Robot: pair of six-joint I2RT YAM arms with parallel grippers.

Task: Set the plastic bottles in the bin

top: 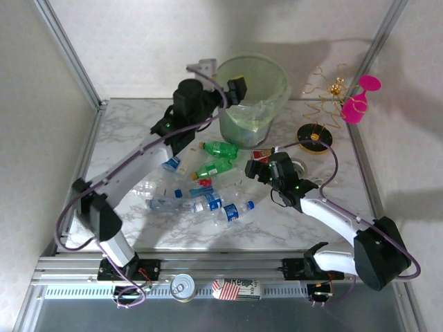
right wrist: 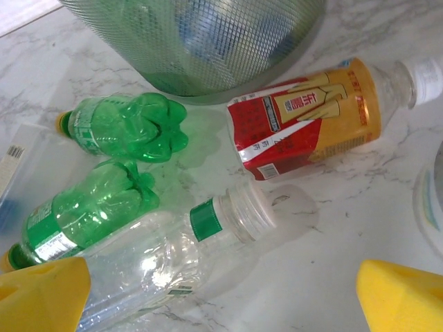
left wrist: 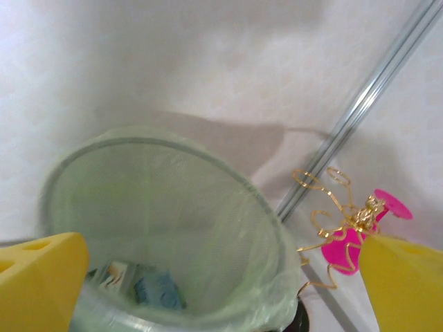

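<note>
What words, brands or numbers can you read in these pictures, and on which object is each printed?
Red-yellow labelled bottle: large Chinese characters and a barcode, not clear enough to quote.
Green bottles: label print too small.
Blue-labelled bottle inside the bin: blurred.
Flat pack at the bottom of the top view: blurred.
So no text can be quoted.

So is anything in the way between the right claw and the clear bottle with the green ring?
Nothing visible is. The right gripper is open, and the clear bottle lies on the marble table just ahead of it. Two green bottles lie off to one side, not in between.
</note>
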